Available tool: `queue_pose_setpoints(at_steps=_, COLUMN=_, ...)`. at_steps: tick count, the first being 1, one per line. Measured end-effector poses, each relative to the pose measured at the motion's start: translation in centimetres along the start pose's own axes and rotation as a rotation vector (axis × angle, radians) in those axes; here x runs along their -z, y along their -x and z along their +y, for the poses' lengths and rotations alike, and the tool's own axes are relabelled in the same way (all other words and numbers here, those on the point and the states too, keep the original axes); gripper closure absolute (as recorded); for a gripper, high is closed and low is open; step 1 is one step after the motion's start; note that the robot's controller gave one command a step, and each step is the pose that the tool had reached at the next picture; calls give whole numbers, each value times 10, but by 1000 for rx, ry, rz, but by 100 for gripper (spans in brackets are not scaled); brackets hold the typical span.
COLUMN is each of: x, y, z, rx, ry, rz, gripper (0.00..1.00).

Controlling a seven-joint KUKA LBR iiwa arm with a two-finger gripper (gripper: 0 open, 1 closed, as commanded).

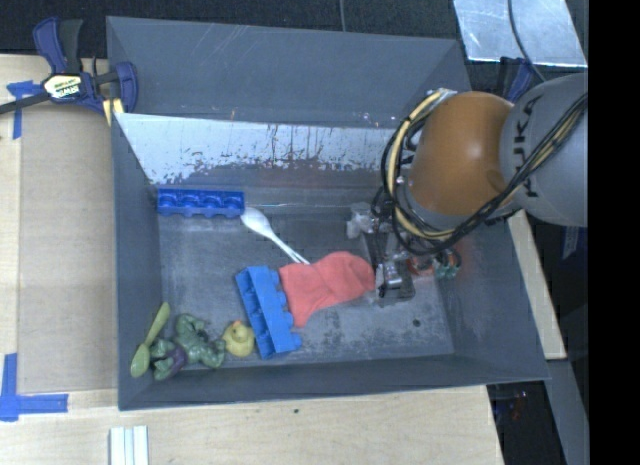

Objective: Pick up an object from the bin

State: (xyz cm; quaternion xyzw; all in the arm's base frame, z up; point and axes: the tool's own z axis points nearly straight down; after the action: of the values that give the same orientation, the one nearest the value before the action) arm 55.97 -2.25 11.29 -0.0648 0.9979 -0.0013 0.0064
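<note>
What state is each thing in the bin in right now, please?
red cloth: crumpled, lying on the bin floor.
gripper: low in the bin, at the red cloth's right edge.
white spoon: lying flat, handle towards the cloth.
blue studded block: lying flat, touching the cloth's left edge.
second blue block: lying along the back wall.
yellow toy: beside the studded block's near end.
green toys: heaped near the left corner.

white spoon (262, 225) handle end hidden under red cloth (325, 285), blue block (264, 313) right edge partly covered
</note>
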Motion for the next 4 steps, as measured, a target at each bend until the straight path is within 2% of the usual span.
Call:
queue_pose_setpoints(at_steps=1, x=-9, y=31, z=16, rx=80, ry=1, rz=3, gripper=0)
queue_pose_setpoints(at_steps=2, x=-18, y=36, z=18, rx=318, ry=2, rz=2, gripper=0)
queue_pose_setpoints(at_steps=3, x=-34, y=24, z=15, rx=113, ry=1, rz=-4, gripper=0)
queue_pose_setpoints(at_steps=4, x=-41, y=15, z=10, rx=32, ry=2, rz=-5, gripper=100)
